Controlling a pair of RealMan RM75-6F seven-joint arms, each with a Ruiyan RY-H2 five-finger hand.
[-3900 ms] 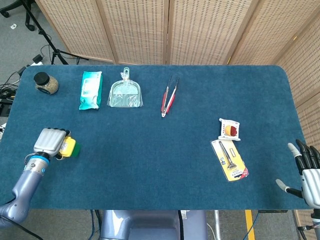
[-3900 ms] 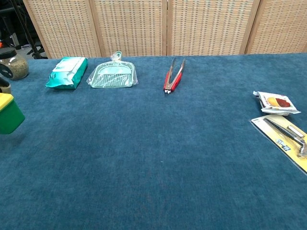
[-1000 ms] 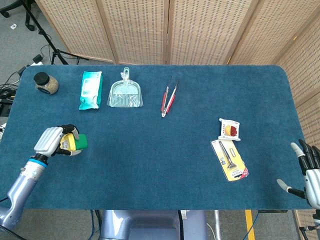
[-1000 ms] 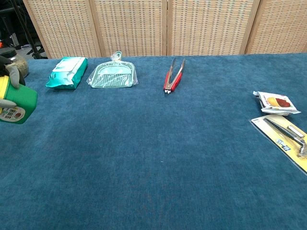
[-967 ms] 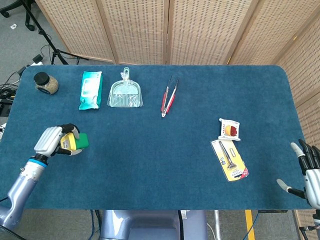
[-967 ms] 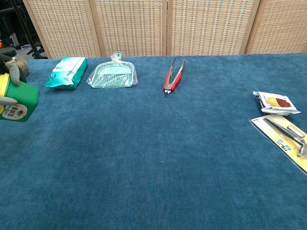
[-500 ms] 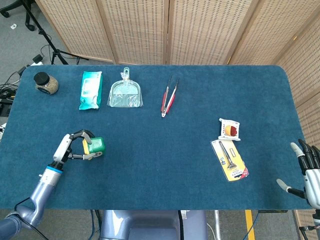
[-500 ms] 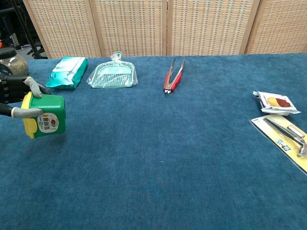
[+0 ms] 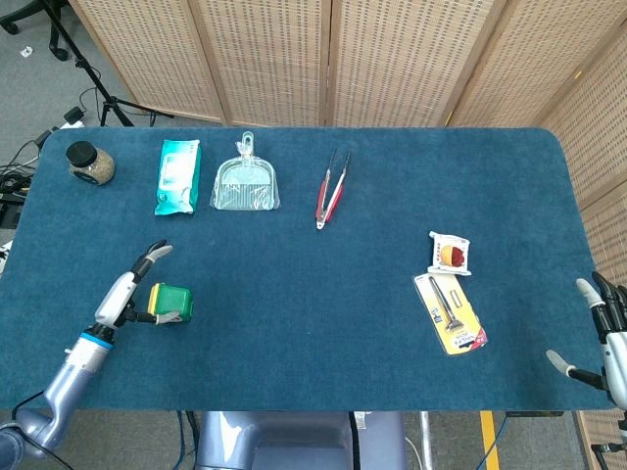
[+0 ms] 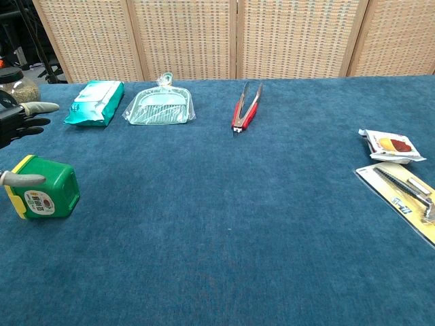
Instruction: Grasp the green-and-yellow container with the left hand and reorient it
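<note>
The green-and-yellow container [image 9: 173, 302] lies on its side on the blue table [image 9: 313, 333] near the front left, its yellow lid [image 10: 15, 195] pointing left and its label facing front. My left hand [image 9: 126, 291] is just left of it with its fingers spread wide. The thumb [image 10: 22, 179] lies against the container's top edge, and the other fingers [image 10: 37, 107] stand well clear above it. My right hand [image 9: 607, 343] hangs off the table's front right corner, fingers apart and holding nothing.
Along the back stand a glass jar [image 9: 90, 163], a teal wipes pack [image 9: 177, 176], a clear dustpan [image 9: 246, 184] and red tongs [image 9: 331, 186]. At the right lie a small snack packet [image 9: 451, 254] and a yellow carded tool [image 9: 451, 311].
The left hand brought the container rightward, turned it and set it down on its side. Its fingers have now opened off the container. The right hand barely moved.
</note>
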